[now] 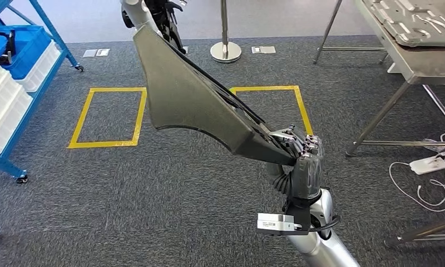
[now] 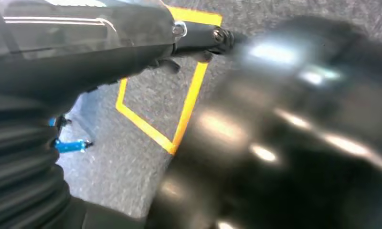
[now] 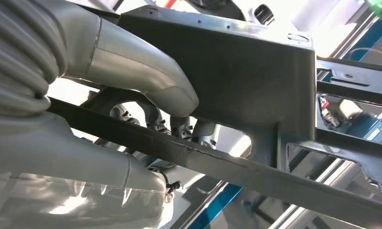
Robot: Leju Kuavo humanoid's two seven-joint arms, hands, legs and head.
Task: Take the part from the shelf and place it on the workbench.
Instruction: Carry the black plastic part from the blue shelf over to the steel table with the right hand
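Observation:
The part [image 1: 192, 100] is a long dark grey plastic panel, broad at its far end and tapering toward me. I carry it in the air above the carpet. My right hand [image 1: 301, 153] grips its near, narrow end, low and right of centre in the head view. In the right wrist view the thumb [image 3: 146, 81] presses on the part's [image 3: 256, 71] flat face while darker fingers curl under a rib. My left hand [image 1: 166, 15] is open and does not hold the part. The left wrist view shows that hand's ribbed cover [image 2: 22, 157] and a blurred dark mass close by.
A blue shelf [image 1: 42, 78] with white and blue bins stands at the left. The metal workbench [image 1: 415, 61] carrying other parts is at the upper right. Two yellow taped squares [image 1: 106, 143] mark the carpet; a post base [image 1: 226, 51] stands beyond. A power strip [image 1: 429, 164] with cable lies under the bench.

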